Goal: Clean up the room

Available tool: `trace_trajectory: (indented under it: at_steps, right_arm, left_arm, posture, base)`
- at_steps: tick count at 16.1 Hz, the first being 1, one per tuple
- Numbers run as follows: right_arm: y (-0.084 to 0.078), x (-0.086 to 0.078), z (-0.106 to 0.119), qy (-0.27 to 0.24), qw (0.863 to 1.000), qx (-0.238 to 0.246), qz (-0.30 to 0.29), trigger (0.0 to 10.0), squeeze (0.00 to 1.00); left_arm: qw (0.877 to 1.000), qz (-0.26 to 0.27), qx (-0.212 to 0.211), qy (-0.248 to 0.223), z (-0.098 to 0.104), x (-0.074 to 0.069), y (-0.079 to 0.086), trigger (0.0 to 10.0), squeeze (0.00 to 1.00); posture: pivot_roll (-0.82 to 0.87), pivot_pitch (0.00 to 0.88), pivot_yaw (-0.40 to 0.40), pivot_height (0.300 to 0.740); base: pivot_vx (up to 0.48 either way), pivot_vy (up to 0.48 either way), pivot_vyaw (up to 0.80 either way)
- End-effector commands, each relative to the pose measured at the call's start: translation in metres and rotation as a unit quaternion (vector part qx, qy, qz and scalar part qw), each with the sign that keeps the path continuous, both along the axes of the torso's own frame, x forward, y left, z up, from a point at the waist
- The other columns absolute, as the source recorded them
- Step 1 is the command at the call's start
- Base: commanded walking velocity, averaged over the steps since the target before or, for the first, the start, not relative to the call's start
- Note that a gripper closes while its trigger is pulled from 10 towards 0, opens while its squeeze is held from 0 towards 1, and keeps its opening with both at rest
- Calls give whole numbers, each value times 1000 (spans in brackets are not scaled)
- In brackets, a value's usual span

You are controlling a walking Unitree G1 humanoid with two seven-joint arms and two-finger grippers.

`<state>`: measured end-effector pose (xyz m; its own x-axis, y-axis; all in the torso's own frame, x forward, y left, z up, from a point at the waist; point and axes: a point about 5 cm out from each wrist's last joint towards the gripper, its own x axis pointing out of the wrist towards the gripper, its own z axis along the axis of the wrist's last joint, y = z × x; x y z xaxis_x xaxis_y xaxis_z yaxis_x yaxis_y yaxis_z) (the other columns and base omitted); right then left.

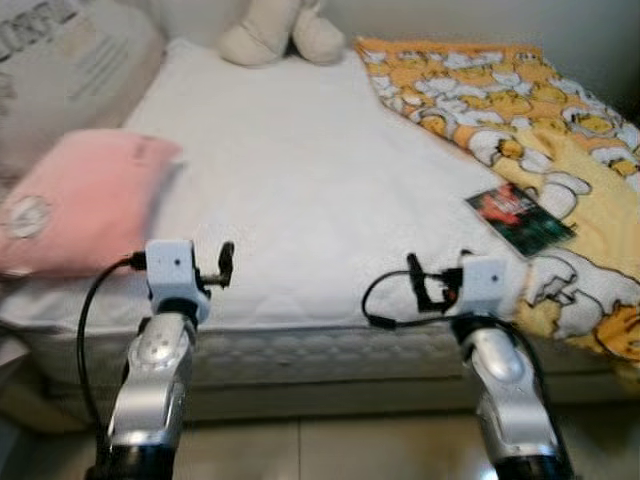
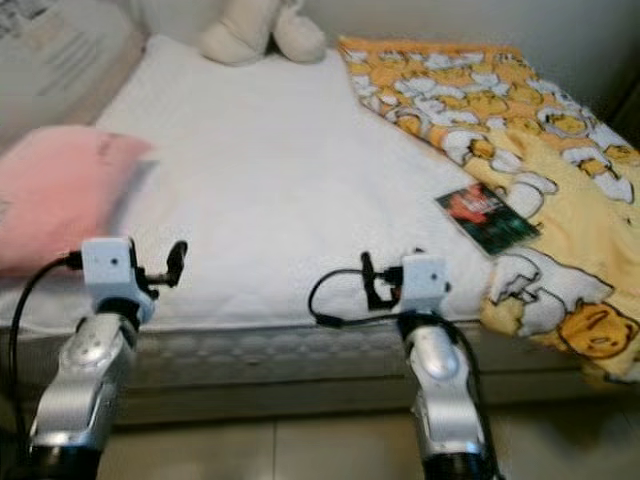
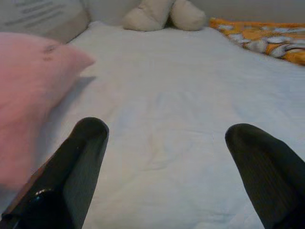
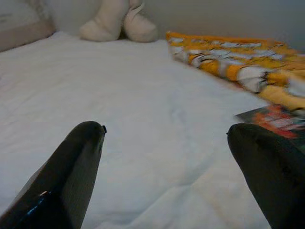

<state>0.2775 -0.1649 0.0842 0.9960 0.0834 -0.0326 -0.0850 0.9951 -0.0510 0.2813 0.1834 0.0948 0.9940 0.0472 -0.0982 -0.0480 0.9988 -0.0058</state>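
With both the left gripper (image 3: 162, 157) and right gripper (image 4: 164, 162) spread wide and empty at the white bed's (image 1: 300, 170) edge, the flat dark booklet (image 1: 519, 219) on the yellow duck-print blanket (image 1: 560, 150) could slide away if pinched.

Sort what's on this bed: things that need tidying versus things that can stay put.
Likely to tidy:
- book, lying half on the blanket
- yellow blanket, rumpled on the right
- pink pillow, at the left edge

Probably staying:
- plush toy at the head
- white mattress
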Motion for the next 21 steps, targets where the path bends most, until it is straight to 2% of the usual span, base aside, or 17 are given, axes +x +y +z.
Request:
trace_trajectory:
  at_steps: [1,8,11,17,21]
  right_arm:
    - [-9,0,-1,0,1000,-4,-17,10000,0]
    - [-5,-1,-3,1,1000,-7,-10,10000,0]
    - [-2,1,-1,-4,1000,-8,-5,10000,0]
    - [1,4,1,-8,1000,-9,-4,10000,0]
    - [2,4,1,-9,1000,-10,-4,10000,0]
  left_arm:
    - [1000,-29,-4,-1,2,3,-15,10000,0]
    - [998,-61,3,-5,4,6,-21,10000,0]
    - [998,-62,8,-9,8,12,-21,10000,0]
    - [998,-61,4,-10,8,12,-25,10000,0]
    - [998,-55,7,-11,9,16,-21,10000,0]
  posture:
    - [-49,0,2,740]
    - [-57,0,8,740]
    - [-59,0,11,740]
    - [-60,0,6,740]
    - [-64,0,11,740]
  base:
    - [266,-394,0]
    - [266,-396,0]
    - [265,-396,0]
    - [264,-398,0]
    - [264,-397,0]
